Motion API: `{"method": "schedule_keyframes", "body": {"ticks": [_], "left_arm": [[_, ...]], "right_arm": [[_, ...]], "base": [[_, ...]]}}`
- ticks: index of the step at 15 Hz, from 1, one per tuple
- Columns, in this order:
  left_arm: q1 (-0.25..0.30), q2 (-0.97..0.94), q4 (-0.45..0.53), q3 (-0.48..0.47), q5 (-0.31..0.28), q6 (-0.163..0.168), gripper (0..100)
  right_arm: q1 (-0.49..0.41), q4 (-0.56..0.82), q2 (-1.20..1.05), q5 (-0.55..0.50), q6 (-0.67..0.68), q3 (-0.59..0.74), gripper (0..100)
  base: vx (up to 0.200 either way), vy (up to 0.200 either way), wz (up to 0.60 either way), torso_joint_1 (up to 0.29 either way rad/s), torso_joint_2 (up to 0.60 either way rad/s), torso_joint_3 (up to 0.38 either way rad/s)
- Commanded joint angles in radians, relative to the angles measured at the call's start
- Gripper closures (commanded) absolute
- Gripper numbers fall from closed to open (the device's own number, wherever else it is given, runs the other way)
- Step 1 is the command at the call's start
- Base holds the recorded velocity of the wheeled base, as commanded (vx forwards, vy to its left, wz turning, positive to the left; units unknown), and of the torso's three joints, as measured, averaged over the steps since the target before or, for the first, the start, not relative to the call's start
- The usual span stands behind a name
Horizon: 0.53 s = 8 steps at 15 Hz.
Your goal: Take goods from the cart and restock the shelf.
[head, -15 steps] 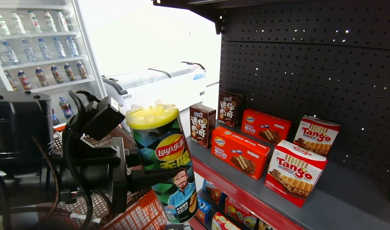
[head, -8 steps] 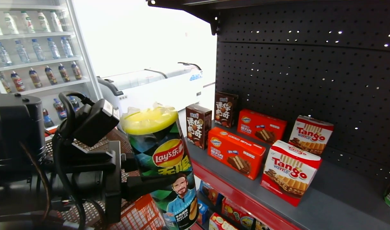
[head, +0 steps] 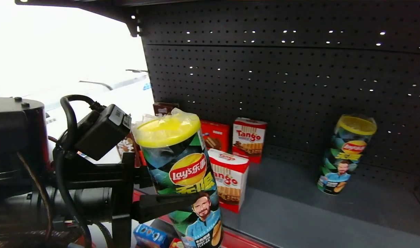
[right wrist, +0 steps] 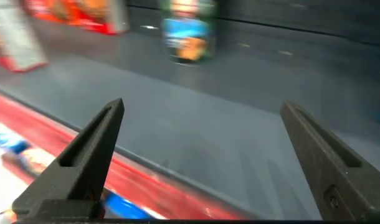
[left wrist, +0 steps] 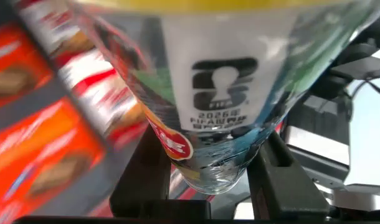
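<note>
- The left tool clamps a yellow-lidded can upright, near left, at the shelf edge.
- The right tool gapes wide above the shelf.
- A twin can stands far right, with wafer boxes to its left and pegboard behind.

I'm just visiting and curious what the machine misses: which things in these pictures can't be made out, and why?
Head view: dark brown box, mostly hidden behind the held yellow-lidded chip can.
Head view: small blue box low down, cut off by the bottom edge.
Left wrist view: red and orange boxes, blurred beyond reading.
Right wrist view: second chip can on the grey shelf, blurred, top cut off by the edge.
</note>
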Motion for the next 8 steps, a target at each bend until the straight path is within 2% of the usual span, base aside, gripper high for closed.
{"method": "schedule_keyframes", "body": {"ticks": [1, 7, 8], "left_arm": [[-0.016, 0.001, 0.001, -0.007, 0.001, 0.000, 100], [-0.021, 0.003, 0.001, -0.010, 0.002, -0.002, 100], [-0.021, 0.003, -0.001, -0.009, 0.002, -0.002, 100]], "right_arm": [[0.000, 0.000, 0.000, 0.000, 0.001, 0.000, 0], [0.000, 0.000, 0.000, 0.000, 0.001, 0.000, 0], [0.000, 0.000, 0.000, 0.000, 0.001, 0.000, 0]], "base": [[0.000, 0.000, -0.60, -0.002, 0.00, 0.002], [0.000, 0.000, -0.60, 0.005, 0.00, 0.003], [0.000, 0.000, 0.00, 0.000, 0.00, 0.000]]}}
